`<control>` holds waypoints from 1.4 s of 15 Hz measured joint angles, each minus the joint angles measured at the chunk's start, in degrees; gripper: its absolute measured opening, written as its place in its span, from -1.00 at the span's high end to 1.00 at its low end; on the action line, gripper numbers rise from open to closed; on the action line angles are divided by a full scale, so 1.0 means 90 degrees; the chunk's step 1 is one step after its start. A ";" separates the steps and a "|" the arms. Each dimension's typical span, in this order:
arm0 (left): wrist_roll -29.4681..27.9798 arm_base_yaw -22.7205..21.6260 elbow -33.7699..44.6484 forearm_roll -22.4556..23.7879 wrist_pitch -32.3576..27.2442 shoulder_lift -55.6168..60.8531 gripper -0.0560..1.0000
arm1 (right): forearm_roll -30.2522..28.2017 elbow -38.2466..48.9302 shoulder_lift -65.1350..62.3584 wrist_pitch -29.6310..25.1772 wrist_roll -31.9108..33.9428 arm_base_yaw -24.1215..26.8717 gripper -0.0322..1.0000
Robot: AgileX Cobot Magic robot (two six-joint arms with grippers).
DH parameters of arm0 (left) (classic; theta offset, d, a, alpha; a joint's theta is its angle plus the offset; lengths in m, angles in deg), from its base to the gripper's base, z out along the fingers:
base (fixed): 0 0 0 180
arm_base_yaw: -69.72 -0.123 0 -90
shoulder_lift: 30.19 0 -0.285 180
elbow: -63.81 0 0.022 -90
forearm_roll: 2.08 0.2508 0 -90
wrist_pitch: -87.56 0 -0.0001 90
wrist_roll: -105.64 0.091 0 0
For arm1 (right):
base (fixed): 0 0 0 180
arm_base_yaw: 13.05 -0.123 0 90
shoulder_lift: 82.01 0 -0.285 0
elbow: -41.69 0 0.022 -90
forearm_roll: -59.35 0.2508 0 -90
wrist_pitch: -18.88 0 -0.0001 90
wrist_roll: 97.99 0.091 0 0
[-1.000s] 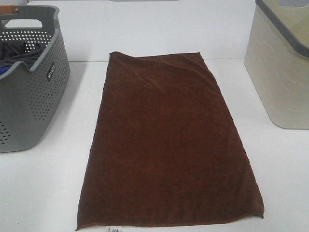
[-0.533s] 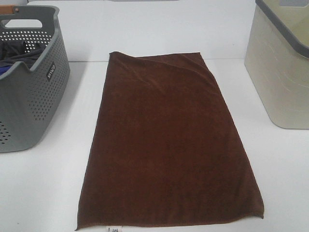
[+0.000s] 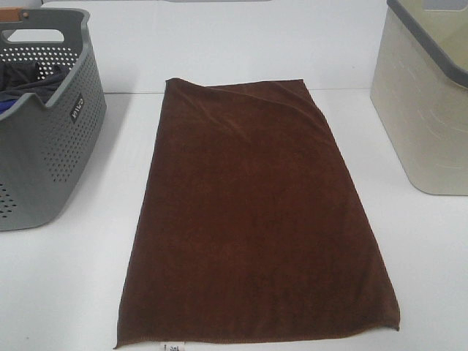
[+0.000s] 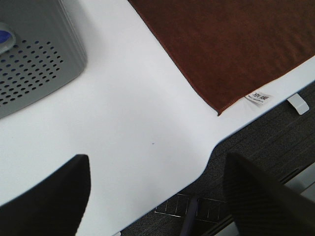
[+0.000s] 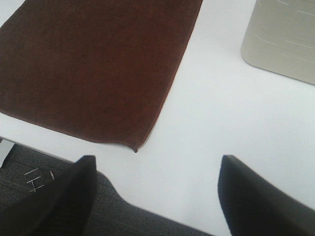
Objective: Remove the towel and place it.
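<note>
white table [image 3: 66,285] sitting under even light, white wall [image 3: 241,44] running behind, grey carpet [image 5: 29,196] showing below the edge

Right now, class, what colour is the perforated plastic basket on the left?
Grey perforated plastic basket; the exterior high view shows it best.

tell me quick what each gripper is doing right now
left gripper: open, holding nothing, above the table edge.
right gripper: open, holding nothing.

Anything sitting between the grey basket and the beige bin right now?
Only the towel, spread flat on the white table, apart from the grey basket and the beige bin. The exterior high view shows it.
</note>
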 joint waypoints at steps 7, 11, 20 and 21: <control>0.0000 -0.1655 0.0000 -0.0038 -0.0006 0.0439 -0.46 | 0.0006 0.0000 0.0000 0.0000 0.0000 0.0140 -0.35; 0.0000 -0.2744 0.0000 -0.0038 -0.0006 0.1305 -0.46 | 0.0006 0.0000 0.0000 0.0000 0.0000 0.1114 -0.35; 0.0000 -0.2941 0.0000 -0.0038 -0.0006 0.2082 -0.46 | 0.0051 0.0000 -0.0764 0.0000 0.0000 0.1254 -0.35; 0.0000 -0.2941 0.0000 -0.0038 -0.0006 0.2082 -0.46 | 0.0051 0.0000 -0.0764 0.0000 0.0000 0.1286 -0.35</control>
